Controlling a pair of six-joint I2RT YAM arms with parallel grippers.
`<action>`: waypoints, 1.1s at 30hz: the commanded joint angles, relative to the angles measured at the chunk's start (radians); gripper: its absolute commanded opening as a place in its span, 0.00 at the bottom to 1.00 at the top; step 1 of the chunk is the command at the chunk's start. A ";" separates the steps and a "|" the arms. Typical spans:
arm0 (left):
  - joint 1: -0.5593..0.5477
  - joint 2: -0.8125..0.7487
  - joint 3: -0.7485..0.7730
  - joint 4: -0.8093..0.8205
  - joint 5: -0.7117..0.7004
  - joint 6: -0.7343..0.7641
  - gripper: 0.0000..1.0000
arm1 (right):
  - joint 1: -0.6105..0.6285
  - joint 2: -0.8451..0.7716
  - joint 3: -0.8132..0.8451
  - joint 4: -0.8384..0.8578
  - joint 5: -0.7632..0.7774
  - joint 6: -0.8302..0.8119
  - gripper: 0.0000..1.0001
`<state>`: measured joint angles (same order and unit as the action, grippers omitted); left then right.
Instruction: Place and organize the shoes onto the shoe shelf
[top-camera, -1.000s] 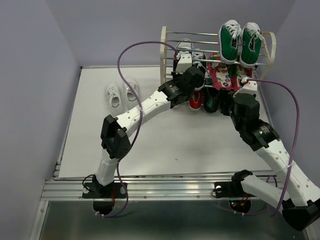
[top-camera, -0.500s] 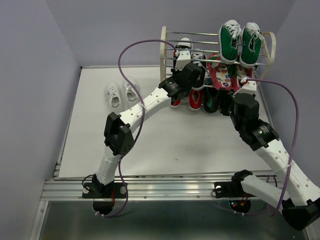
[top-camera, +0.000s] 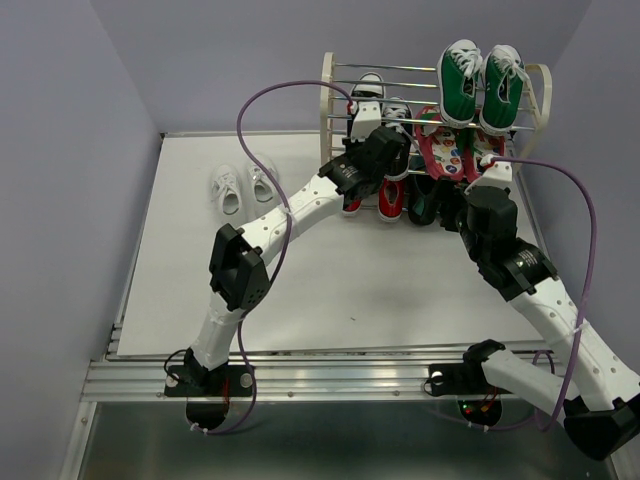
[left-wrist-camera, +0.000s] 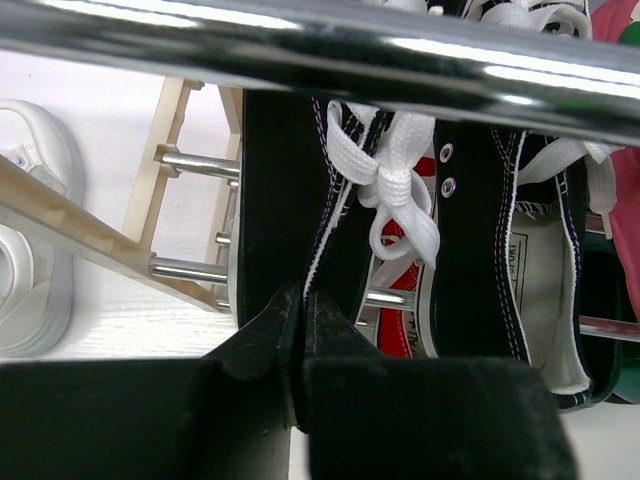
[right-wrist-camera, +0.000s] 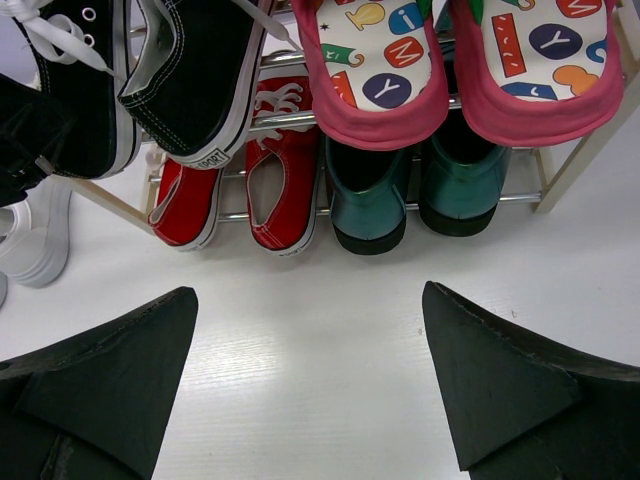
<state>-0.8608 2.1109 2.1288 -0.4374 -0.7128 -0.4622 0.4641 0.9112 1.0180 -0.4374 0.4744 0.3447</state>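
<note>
The shoe shelf (top-camera: 327, 100) stands at the back right of the table. Two black sneakers (left-wrist-camera: 275, 180) lie on its middle rods, and the red pair (right-wrist-camera: 283, 190) on the bottom rods below them. My left gripper (left-wrist-camera: 302, 298) is shut on the side wall of the left black sneaker (top-camera: 371, 88), reaching in under a top rod (left-wrist-camera: 300, 45). The white pair (top-camera: 240, 185) sits on the table left of the shelf. My right gripper (right-wrist-camera: 310, 300) is open and empty, high over the table in front of the shelf.
Green sneakers (top-camera: 480, 85) sit on the top tier. Pink patterned flip-flops (right-wrist-camera: 370, 60) lie on the middle tier at the right, with a teal pair of shoes (right-wrist-camera: 365, 195) under them. Purple cables arc over both arms.
My left arm has pushed in toward the shelf, carrying the black sneaker further back on the middle tier. The right arm has not moved.
</note>
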 joint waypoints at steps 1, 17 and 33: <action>0.011 -0.020 0.071 0.105 -0.060 -0.044 0.13 | -0.005 -0.002 0.002 0.026 0.000 0.002 1.00; 0.011 -0.055 0.022 0.114 -0.050 -0.070 0.44 | -0.005 -0.003 0.002 0.028 -0.003 -0.001 1.00; -0.119 -0.319 -0.243 0.155 -0.002 -0.018 0.96 | -0.005 0.000 0.005 0.028 -0.043 -0.015 1.00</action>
<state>-0.9234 1.9686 1.9629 -0.3389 -0.7090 -0.5091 0.4641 0.9112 1.0180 -0.4374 0.4519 0.3435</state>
